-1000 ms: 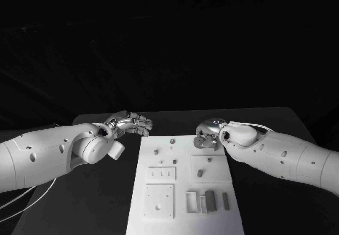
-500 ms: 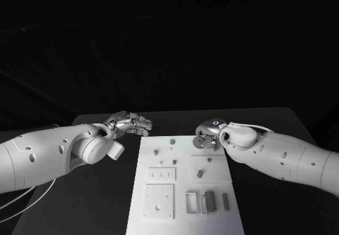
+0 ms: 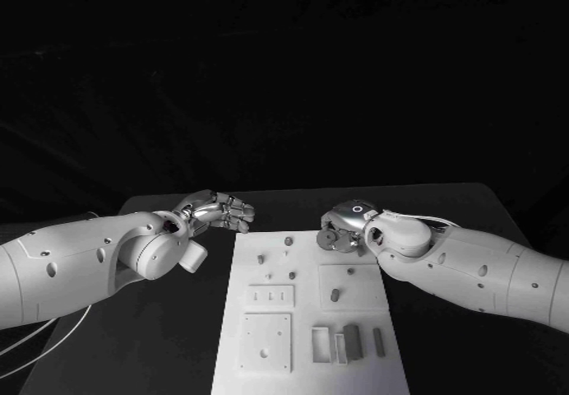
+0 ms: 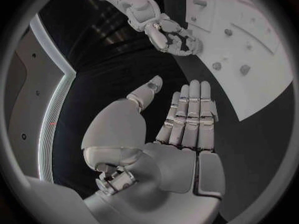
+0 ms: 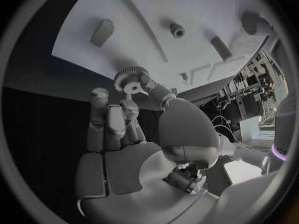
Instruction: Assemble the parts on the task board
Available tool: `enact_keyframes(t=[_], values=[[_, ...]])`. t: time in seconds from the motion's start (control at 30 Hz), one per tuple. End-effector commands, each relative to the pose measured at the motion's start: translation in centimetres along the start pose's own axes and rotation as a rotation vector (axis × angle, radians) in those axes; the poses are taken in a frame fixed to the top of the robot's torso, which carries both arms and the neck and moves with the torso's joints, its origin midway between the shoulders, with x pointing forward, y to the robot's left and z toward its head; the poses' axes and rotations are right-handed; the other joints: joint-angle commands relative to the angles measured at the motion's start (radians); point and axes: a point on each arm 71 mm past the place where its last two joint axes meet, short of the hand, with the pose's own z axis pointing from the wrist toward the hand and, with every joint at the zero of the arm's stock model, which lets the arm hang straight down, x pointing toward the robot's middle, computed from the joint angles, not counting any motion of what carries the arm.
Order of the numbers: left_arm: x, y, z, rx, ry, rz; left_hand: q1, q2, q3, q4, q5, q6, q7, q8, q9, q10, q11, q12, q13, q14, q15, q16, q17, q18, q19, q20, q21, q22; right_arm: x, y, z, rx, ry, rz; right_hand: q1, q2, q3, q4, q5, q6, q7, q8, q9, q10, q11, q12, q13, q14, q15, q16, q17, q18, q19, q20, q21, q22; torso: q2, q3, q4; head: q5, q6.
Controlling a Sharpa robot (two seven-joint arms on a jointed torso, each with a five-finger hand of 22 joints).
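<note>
Right hand (image 5: 134,134) pinches a small gear (image 5: 129,79) above the task board's (image 3: 311,329) far end; left hand (image 3: 219,210) empty, fingers apart. Next, probably: lower gear onto a peg.

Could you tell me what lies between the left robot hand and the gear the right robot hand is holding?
In the head view, between the left robot hand and the gear lies the task board's far end, bearing several small pegs.
</note>
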Motion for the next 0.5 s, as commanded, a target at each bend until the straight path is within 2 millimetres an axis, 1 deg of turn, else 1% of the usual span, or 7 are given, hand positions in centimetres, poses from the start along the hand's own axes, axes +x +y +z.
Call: enact_keyframes(t=[0.03, 0.2, 0.23, 0.3, 0.4, 0.43, 0.5], values=[[0.1, -0.2, 0.0, 0.011, -0.002, 0.002, -0.006, -0.001, -0.005, 0.000, 0.003, -0.002, 0.009, -0.005, 0.001, 0.006, 0.005, -0.004, 0.000, 0.004, 0.000, -0.005, 0.001, 0.005, 0.001, -0.005, -0.006, 0.000, -0.7, 0.8, -0.1, -0.001, -0.054, -0.038, 0.002, -0.011, 0.002, 0.001, 0.004, 0.113, 0.031, -0.004, -0.002, 0.009, -0.002, 0.006, -0.002, 0.007, -0.002, 0.003, 0.000, 0.026, 0.003, -0.004, 0.004, 0.018, 0.000, -0.0001, 0.0006, 0.001, 0.002], [0.0, -0.2, -0.1, 0.011, -0.006, 0.002, -0.006, -0.001, -0.005, 0.000, 0.003, -0.002, 0.009, -0.005, 0.001, 0.006, 0.005, -0.004, 0.000, 0.004, 0.000, -0.005, 0.002, 0.005, 0.002, -0.005, -0.006, 0.000, -1.8, 3.7, 0.0, -0.060, -0.095, -0.049, -0.001, -0.021, 0.002, 0.004, 0.003, 0.114, 0.031, -0.006, -0.003, 0.012, -0.003, 0.005, -0.006, 0.008, -0.003, 0.001, -0.003, 0.026, 0.005, -0.005, 0.003, 0.018, 0.001, 0.0004, 0.0023, 0.003, 0.003], [0.0, -0.2, 0.0, 0.012, -0.006, 0.002, -0.006, -0.001, -0.005, 0.000, 0.003, -0.002, 0.009, -0.005, 0.001, 0.006, 0.005, -0.004, 0.000, 0.004, 0.000, -0.005, 0.002, 0.005, 0.002, -0.005, -0.006, 0.000, -1.9, 4.0, 0.0, -0.066, -0.098, -0.050, -0.001, -0.022, 0.002, 0.004, 0.004, 0.114, 0.031, -0.006, -0.003, 0.012, -0.003, 0.005, -0.006, 0.007, -0.003, 0.001, -0.005, 0.026, 0.006, -0.005, 0.003, 0.017, 0.001, 0.0005, 0.0023, 0.004, 0.003], [0.0, -0.2, -0.1, 0.011, -0.006, 0.002, -0.006, -0.001, -0.005, 0.000, 0.003, -0.002, 0.009, -0.005, 0.001, 0.006, 0.005, -0.004, 0.000, 0.004, 0.000, -0.005, 0.002, 0.005, 0.002, -0.005, -0.006, 0.000, -2.2, 5.1, 0.2, -0.090, -0.107, -0.051, -0.003, -0.025, 0.002, 0.005, 0.004, 0.114, 0.031, -0.007, -0.003, 0.013, -0.003, 0.004, -0.007, 0.008, -0.004, 0.000, -0.005, 0.026, 0.006, -0.005, 0.002, 0.017, 0.001, 0.0000, 0.0021, 0.005, 0.002], [0.0, -0.2, -0.1, 0.013, -0.007, 0.003, -0.006, -0.002, -0.005, 0.000, 0.003, -0.002, 0.009, -0.005, 0.002, 0.006, 0.005, -0.004, 0.000, 0.004, 0.000, -0.005, 0.002, 0.005, 0.002, -0.005, -0.006, 0.000, -2.5, 6.4, 0.7, -0.114, -0.110, -0.054, -0.003, -0.028, 0.003, 0.006, 0.004, 0.115, 0.031, -0.007, -0.003, 0.014, -0.003, 0.004, -0.008, 0.009, -0.004, 0.000, -0.005, 0.026, 0.007, -0.005, 0.002, 0.017, 0.001, -0.0009, 0.0012, 0.006, 0.003], [0.0, -0.2, -0.1, 0.014, -0.008, 0.004, -0.006, -0.002, -0.005, -0.001, 0.003, -0.002, 0.009, -0.005, 0.002, 0.006, 0.005, -0.004, 0.000, 0.004, 0.000, -0.005, 0.002, 0.005, 0.002, -0.005, -0.006, 0.000, -2.7, 6.9, 0.9, -0.123, -0.113, -0.058, -0.003, -0.028, 0.004, 0.006, 0.004, 0.115, 0.031, -0.007, -0.003, 0.014, -0.003, 0.004, -0.009, 0.009, -0.004, 0.000, -0.004, 0.026, 0.007, -0.005, 0.002, 0.016, 0.001, -0.0004, 0.0005, 0.007, 0.004], [0.1, -0.2, 0.0, 0.015, -0.007, 0.004, -0.006, -0.002, -0.005, -0.001, 0.003, -0.002, 0.009, -0.005, 0.002, 0.006, 0.005, -0.004, 0.000, 0.004, 0.000, -0.005, 0.002, 0.005, 0.002, -0.005, -0.006, 0.000, -2.8, 7.6, 1.2, -0.134, -0.119, -0.065, -0.003, -0.028, 0.004, 0.006, 0.004, 0.115, 0.031, -0.007, -0.003, 0.014, -0.003, 0.004, -0.009, 0.010, -0.004, 0.000, -0.003, 0.026, 0.007, -0.005, 0.002, 0.016, 0.001, -0.0012, 0.0006, 0.009, 0.003]])
